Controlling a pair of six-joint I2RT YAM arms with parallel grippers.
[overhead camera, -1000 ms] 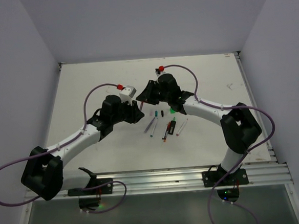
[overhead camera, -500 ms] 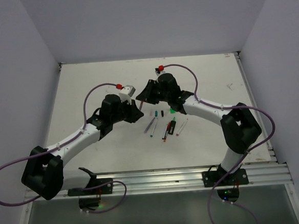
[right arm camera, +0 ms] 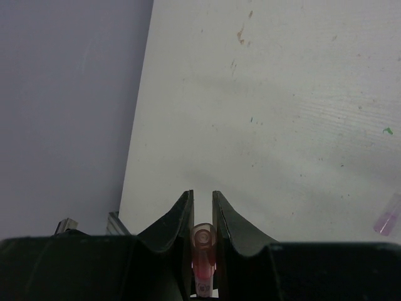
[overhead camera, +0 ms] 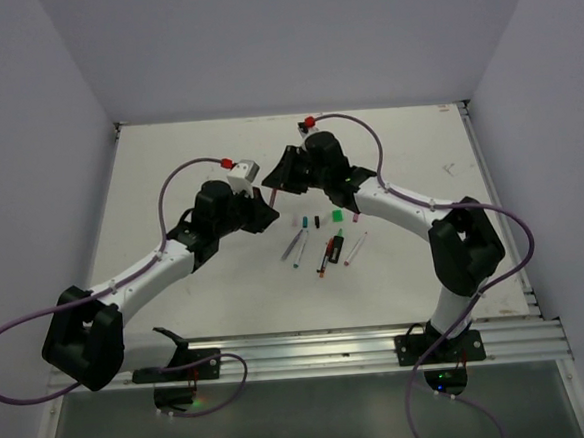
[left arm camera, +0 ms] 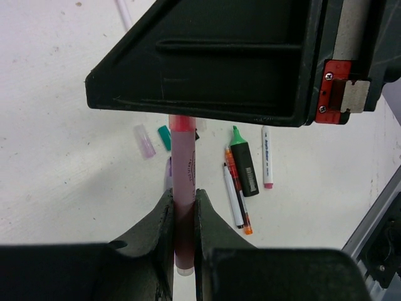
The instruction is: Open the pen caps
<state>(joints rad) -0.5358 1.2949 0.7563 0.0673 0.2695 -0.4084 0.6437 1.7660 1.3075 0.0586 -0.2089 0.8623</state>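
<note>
Clamping the pink cap (right arm camera: 203, 238): right fingers (right arm camera: 178, 216), clenched on it. Left fingers (left arm camera: 164, 229) are clenched on the pink pen (left arm camera: 183, 188) barrel, and the pen bridges both arms in mid-air above the bench (left arm camera: 62, 157). Other pens (left arm camera: 245, 169) and loose caps (left arm camera: 145, 140) lie on the bench below.

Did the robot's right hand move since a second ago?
Yes. The right gripper has slid toward the far edge of the white table, away from the small bright green plastic cap, which stayed put.
</note>
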